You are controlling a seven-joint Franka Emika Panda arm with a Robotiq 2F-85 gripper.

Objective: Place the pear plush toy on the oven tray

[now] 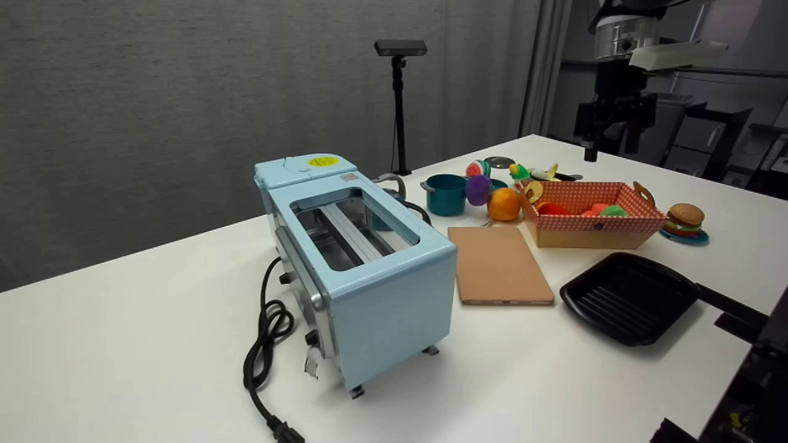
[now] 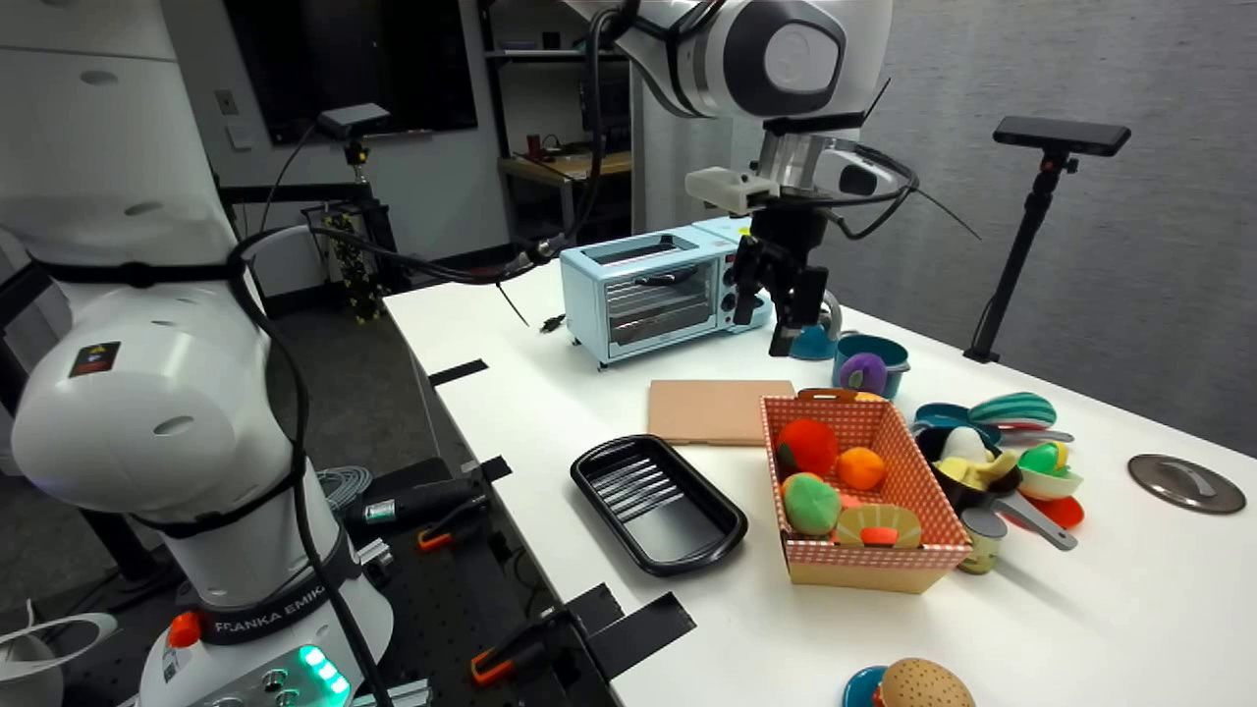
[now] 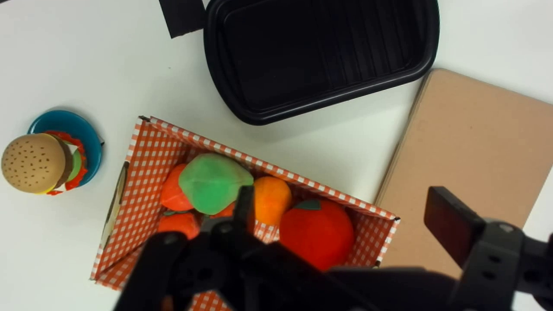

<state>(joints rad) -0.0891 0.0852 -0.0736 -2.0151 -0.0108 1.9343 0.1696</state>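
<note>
The hand (image 3: 339, 208) is spread wide, holding nothing. In the wrist view, the pear (image 3: 213, 183) sits inside the checked box (image 3: 146, 185); the black pan (image 3: 322, 54) lies at its one o'clock, on the worktop (image 3: 129, 77).

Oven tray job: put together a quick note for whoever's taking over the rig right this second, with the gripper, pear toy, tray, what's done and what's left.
Gripper: open, holding nothing, raised above the table.
Pear plush toy: in the red-checked box, close to an orange toy.
Oven tray: on the table beside the box, apart from it.
Done: no grasp or placing yet.
Left: grasp the pear, lift it out, set it on the tray, release. The orange toy may crowd the grasp.
</note>
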